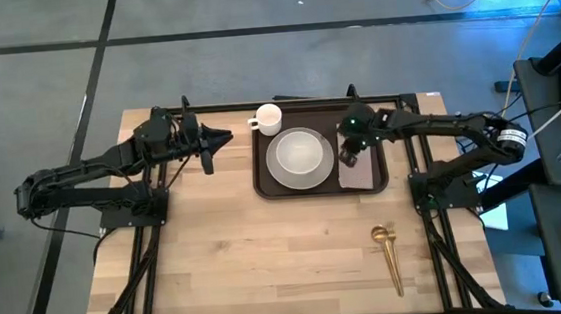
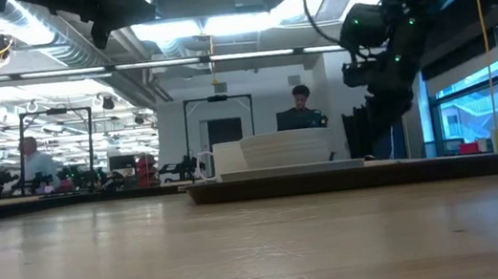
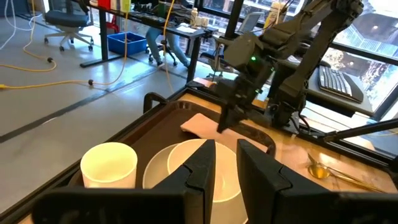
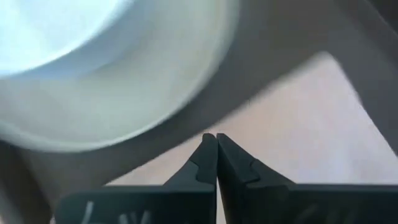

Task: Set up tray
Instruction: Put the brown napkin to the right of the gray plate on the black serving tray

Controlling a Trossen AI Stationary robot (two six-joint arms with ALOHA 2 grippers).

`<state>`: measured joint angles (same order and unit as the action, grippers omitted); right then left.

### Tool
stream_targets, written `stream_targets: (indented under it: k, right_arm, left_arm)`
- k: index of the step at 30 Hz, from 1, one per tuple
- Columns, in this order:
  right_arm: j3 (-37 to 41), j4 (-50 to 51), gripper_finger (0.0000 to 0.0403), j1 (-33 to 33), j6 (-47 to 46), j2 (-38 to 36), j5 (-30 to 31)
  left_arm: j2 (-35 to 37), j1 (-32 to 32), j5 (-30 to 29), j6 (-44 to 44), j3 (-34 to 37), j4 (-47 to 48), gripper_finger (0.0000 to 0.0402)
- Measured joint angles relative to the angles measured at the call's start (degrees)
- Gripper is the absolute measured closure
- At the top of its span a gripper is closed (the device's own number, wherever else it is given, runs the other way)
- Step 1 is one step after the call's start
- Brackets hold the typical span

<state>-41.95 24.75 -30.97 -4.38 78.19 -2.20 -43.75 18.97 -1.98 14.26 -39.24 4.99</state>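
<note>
Right gripper (image 1: 352,157), fingers together, hovering over napkin (image 1: 356,174) at tray's (image 1: 263,183) 3 o'clock. Napkin looking light, limp; pinching an edge advisable.

Right pincer (image 1: 351,157) closed, arm extended, pointing down. Left pincer (image 1: 225,137) slightly parted, arm raised, idle.

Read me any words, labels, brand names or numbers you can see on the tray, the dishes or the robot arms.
None can be read in any view.
The tray, plate, mug, napkin and gold spoon are plain.
The arms show no legible marks.
</note>
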Motion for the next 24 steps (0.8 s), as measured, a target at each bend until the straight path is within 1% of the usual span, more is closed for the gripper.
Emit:
stream_targets:
  k: [2,4,6,10,14,19,24]
  right_arm:
    - [0.1,1.0,0.0399,-1.3,-5.7,0.0,2.2]
    - [0.8,2.6,0.0399,-2.4,-8.4,0.0,4.0]
    - [2.0,2.2,0.0399,-3.4,-10.2,0.0,4.2]
    - [4.4,-1.3,0.0399,-4.4,-10.1,0.5,3.4]
    - [5.7,-4.9,0.0399,-5.5,-6.7,3.0,3.1]
    - [5.6,-6.8,0.0399,-7.1,0.0,8.3,3.3]
    - [5.5,-11.2,0.0399,-7.2,6.7,11.0,3.1]
  left_arm:
    - [0.0,0.0,0.0,0.0,0.0,0.0,0.0343]
    - [0.0,0.0,0.0,0.0,0.0,0.0,0.0343]
    - [0.0,0.0,0.0,0.0,0.0,0.0,0.0343]
    - [0.0,0.0,0.0,0.0,0.0,0.0,0.0343]
    - [0.0,0.0,0.0,0.0,0.0,0.0,0.0343]
    - [0.0,0.0,-0.1,0.0,0.0,0.0,0.0343]
    - [0.0,0.0,-0.1,0.2,0.0,0.0,0.0343]
